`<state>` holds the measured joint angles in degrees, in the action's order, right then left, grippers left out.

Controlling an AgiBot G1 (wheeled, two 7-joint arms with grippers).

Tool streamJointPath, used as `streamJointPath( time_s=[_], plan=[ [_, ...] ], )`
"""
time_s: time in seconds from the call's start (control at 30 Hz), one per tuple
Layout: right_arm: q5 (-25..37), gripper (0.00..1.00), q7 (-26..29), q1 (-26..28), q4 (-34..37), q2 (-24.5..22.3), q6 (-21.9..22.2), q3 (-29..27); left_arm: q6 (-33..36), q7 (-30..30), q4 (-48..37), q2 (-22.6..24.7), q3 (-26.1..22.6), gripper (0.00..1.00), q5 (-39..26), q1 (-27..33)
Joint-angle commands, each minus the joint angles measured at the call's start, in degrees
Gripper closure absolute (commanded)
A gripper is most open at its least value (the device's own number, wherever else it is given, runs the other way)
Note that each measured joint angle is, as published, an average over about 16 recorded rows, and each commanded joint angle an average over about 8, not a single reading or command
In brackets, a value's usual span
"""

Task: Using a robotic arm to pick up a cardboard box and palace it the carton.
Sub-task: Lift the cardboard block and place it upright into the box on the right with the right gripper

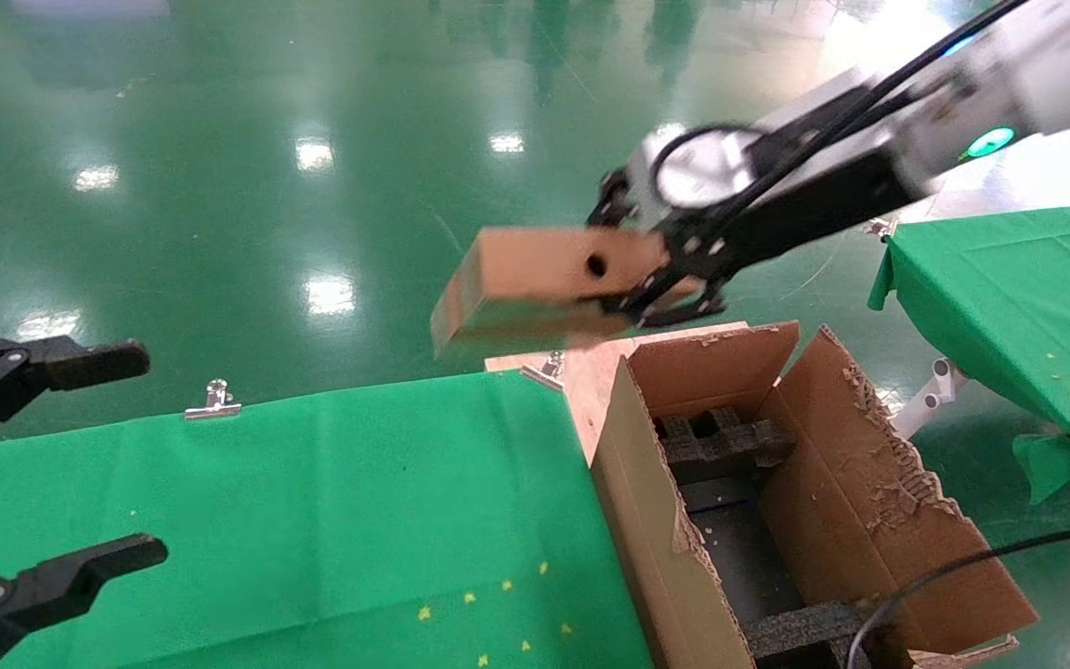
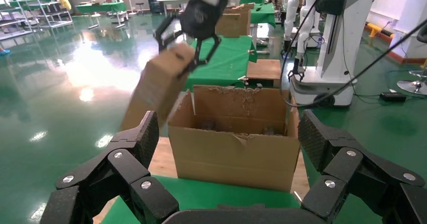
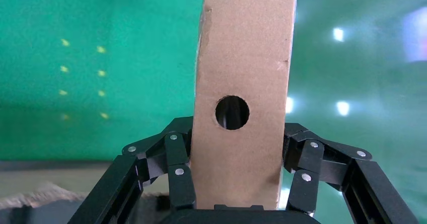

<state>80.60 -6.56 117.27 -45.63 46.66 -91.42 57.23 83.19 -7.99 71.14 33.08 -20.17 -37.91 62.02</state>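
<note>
So the cardboard box is up in the air, clamped in the right gripper of the robotic arm, hanging over the wooden board by the far left corner of the carton. In the head view the box's long axis runs roughly 3-to-9 o'clock, sticking out from the jaws toward 9, with the small round hole in its narrow side facing the camera. The jaws are closed on the box's two broad faces at one end only, which the right wrist view shows nicely: fingers on both sides, box squeezed between them.

The bit that matters is that the carton's open mouth lies toward about 5 o'clock from the box. I'd guess the box has to swing back that way and come down inside. There's black foam in there, so the open room looks like the slot between the foam blocks, and the ragged right flap and upright far flap are the edges to clear.

The left gripper is parked wide open and empty at about 8 o'clock, over the green cloth, well apart from everything. The right arm is obviously the nearer one.
</note>
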Motion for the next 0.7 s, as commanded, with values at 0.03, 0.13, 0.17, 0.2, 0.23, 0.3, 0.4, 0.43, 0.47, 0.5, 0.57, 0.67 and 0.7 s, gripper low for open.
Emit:
streamJointPath(
  time_s=[0.03,0.13,0.17,0.2,0.23,0.3,0.4,0.43,0.47,0.5,0.57,0.67,0.7],
  plan=[
    [-1.01,1.0,-0.83,2.5,1.57,-0.65,0.02,1.53,0.0,0.0,0.0,0.0,0.0,0.0,0.0,0.0],
    [-2.74,1.0,-1.8,4.05,3.57,-1.15,-0.01,4.12,0.0,0.0,0.0,0.0,0.0,0.0,0.0,0.0],
    [-3.35,1.0,-2.13,4.43,4.21,-1.31,-0.03,5.01,0.0,0.0,0.0,0.0,0.0,0.0,0.0,0.0],
    [-3.97,1.0,-2.45,4.74,4.86,-1.51,-0.04,5.9,0.0,0.0,0.0,0.0,0.0,0.0,0.0,0.0],
    [-4.53,1.0,-2.76,5.01,5.5,-1.75,-0.05,6.77,0.0,0.0,0.0,0.0,0.0,0.0,0.0,0.0],
    [-5.55,1.0,-3.46,5.51,6.81,-2.42,-0.05,8.6,0.0,0.0,0.0,0.0,0.0,0.0,0.0,0.0],
    [-6.52,1.0,-4.55,6.31,8.94,-3.96,-0.04,11.33,0.0,0.0,0.0,0.0,0.0,0.0,0.0,0.0],
    [-6.66,1.0,-4.94,6.65,9.7,-4.6,-0.03,12.24,0.0,0.0,0.0,0.0,0.0,0.0,0.0,0.0],
    [-6.71,1.0,-5.39,7.04,10.44,-5.24,-0.03,13.17,0.0,0.0,0.0,0.0,0.0,0.0,0.0,0.0],
    [-6.71,1.0,-5.83,7.47,11.18,-5.92,-0.02,14.09,0.0,0.0,0.0,0.0,0.0,0.0,0.0,0.0],
    [-6.55,1.0,-6.69,8.45,12.64,-7.3,-0.03,15.9,0.0,0.0,0.0,0.0,0.0,0.0,0.0,0.0],
    [-6.17,1.0,-7.83,9.9,14.7,-9.37,-0.04,18.54,0.0,0.0,0.0,0.0,0.0,0.0,0.0,0.0],
    [-6.06,1.0,-8.13,10.33,15.35,-10.03,-0.05,19.38,0.0,0.0,0.0,0.0,0.0,0.0,0.0,0.0]
  ],
)
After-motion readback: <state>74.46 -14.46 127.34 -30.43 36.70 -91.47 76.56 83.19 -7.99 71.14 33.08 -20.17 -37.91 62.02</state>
